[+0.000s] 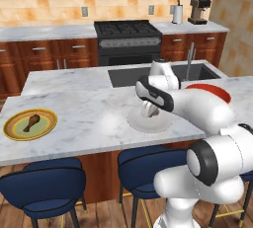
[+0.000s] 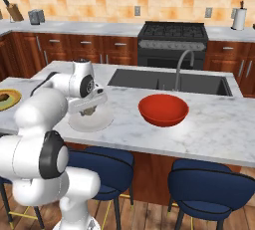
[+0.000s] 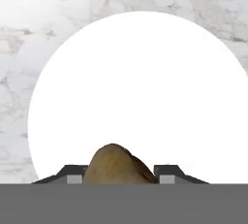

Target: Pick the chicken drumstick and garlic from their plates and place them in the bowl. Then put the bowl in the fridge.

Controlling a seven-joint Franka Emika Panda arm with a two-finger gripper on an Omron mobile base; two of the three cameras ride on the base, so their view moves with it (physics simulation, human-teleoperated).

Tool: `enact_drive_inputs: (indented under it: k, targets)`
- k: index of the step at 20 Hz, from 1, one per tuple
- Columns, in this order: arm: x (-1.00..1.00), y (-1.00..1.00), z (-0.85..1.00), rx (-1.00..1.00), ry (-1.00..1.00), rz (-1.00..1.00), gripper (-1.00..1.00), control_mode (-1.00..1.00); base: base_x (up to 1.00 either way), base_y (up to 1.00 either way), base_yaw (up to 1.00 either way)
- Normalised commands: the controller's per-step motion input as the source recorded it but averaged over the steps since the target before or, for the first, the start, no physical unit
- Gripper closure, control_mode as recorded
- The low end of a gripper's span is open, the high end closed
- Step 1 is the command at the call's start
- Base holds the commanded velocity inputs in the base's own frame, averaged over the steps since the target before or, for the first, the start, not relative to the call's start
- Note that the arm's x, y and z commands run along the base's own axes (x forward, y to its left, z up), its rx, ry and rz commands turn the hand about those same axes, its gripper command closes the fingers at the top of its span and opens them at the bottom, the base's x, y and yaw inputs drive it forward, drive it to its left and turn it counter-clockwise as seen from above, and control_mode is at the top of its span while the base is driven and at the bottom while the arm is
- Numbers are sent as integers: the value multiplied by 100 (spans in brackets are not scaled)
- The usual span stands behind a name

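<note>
The garlic (image 3: 116, 165), a brown-grey lump, is held up above the white plate (image 3: 145, 82) with a dark finger tip pressed against each side. My gripper (image 1: 148, 112) is over that plate (image 1: 136, 122) at the counter's front edge, shut on the garlic. The chicken drumstick (image 1: 32, 122) lies on the green plate with a yellow rim (image 1: 15, 134) at the far left. To the right of the white plate (image 2: 102, 122) stands the red bowl (image 2: 163, 109), with nothing in it. The fridge is out of view.
A sink (image 2: 164, 80) with a tall faucet (image 2: 180, 67) is set into the island behind the bowl. Blue stools (image 1: 47, 182) stand under the counter's front edge. A stove (image 1: 127, 34) stands against the back wall.
</note>
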Motion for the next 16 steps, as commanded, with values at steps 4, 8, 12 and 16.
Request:
enact_drive_inputs:
  k: [4,8,12,16]
  targets:
    - [-12,-31,53,0,-17,0,100,-100,0,0,0]
    - [-6,-38,47,0,-8,-6,100,-100,0,0,0]
    - [0,-50,33,0,-1,-15,100,-100,0,0,0]
    - [1,-61,27,0,1,-23,100,-100,0,0,0]
